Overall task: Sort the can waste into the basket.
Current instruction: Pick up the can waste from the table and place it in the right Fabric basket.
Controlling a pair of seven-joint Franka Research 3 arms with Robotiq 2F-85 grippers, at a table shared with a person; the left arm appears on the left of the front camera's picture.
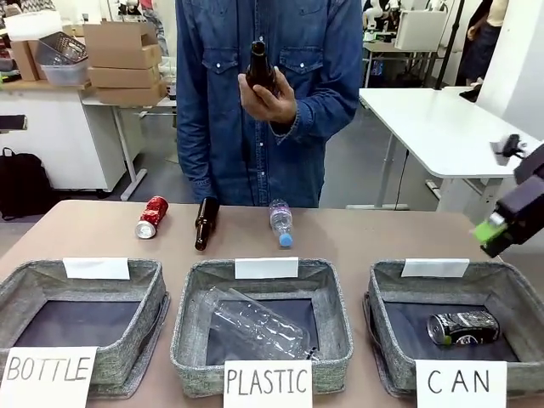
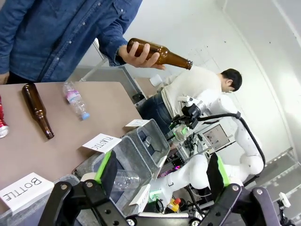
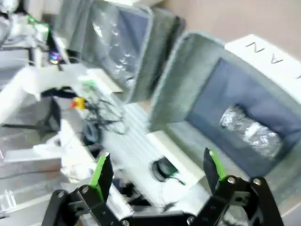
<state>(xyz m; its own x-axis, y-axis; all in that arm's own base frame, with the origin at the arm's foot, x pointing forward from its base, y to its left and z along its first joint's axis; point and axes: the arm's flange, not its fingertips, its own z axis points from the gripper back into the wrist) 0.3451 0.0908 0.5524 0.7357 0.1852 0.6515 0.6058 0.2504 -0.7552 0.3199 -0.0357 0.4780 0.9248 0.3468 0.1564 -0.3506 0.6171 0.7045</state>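
The shiny red can (image 1: 151, 217) lies on its side on the table's far left, also at the left edge of the left wrist view (image 2: 2, 126). The dark black-and-silver can (image 1: 463, 327) lies inside the grey basket (image 1: 384, 293) signed "CAN" at the right. My right gripper (image 1: 491, 231) hangs above that basket's far right corner. In the blurred right wrist view it (image 3: 157, 172) stands open and empty above the basket (image 3: 188, 84), with the dark can (image 3: 251, 132) below. My left gripper (image 2: 161, 172) is open and empty high off to the left side.
A person across the table holds a brown bottle (image 1: 261, 66) in one hand. Another brown bottle (image 1: 205, 223) and a small clear plastic bottle (image 1: 281, 223) lie on the table. The "PLASTIC" basket (image 1: 191, 297) holds a clear bottle (image 1: 255, 323); the "BOTTLE" basket (image 1: 149, 293) stands left.
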